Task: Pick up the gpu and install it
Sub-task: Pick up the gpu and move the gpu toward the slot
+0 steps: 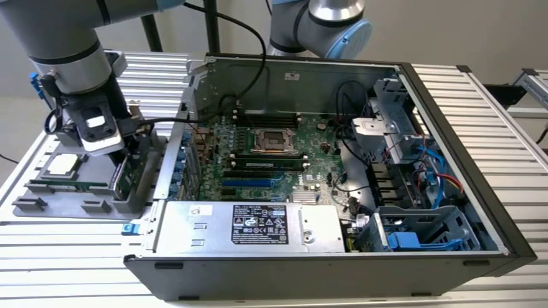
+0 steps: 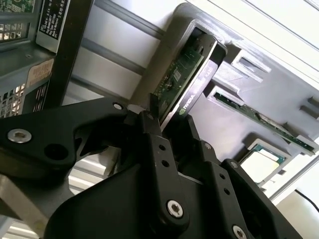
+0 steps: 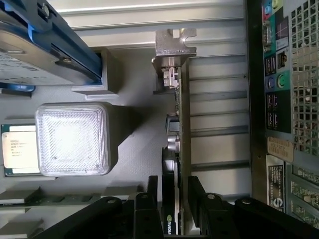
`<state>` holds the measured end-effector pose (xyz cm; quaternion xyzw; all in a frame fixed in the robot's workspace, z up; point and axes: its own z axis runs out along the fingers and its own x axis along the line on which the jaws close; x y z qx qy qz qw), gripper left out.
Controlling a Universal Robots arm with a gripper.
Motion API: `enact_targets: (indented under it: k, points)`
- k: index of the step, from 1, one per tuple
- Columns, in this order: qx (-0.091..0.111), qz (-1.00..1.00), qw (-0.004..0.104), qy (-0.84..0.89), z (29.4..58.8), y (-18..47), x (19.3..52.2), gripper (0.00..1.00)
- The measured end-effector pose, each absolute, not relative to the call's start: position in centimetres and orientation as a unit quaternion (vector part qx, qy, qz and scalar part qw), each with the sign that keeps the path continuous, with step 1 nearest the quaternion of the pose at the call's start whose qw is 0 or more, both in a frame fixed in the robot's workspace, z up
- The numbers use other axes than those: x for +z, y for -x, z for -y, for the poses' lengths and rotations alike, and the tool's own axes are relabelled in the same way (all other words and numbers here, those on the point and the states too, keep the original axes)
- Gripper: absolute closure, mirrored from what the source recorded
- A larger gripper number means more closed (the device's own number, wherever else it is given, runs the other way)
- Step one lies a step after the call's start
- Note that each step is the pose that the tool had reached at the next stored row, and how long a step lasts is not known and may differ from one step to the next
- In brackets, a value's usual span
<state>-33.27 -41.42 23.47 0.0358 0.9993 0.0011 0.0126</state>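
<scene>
A robotics lab or test workshop: a grey industrial robot arm hangs over a counter of ribbed aluminium profiles. On it, an opened desktop computer case lies flat beside a grey moulded fixture holding loose computer parts.

Arm pointing straight down, jaws lowered, closed on the gpu edge

The case wall stands close beside the gpu; room lies open above the motherboard.
</scene>
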Motion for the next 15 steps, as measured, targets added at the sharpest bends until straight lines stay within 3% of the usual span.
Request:
enact_targets:
  k: [15]
  points:
    - [0.001,-0.999,0.013,-0.033,41.42,33.43,23.44,0.00]
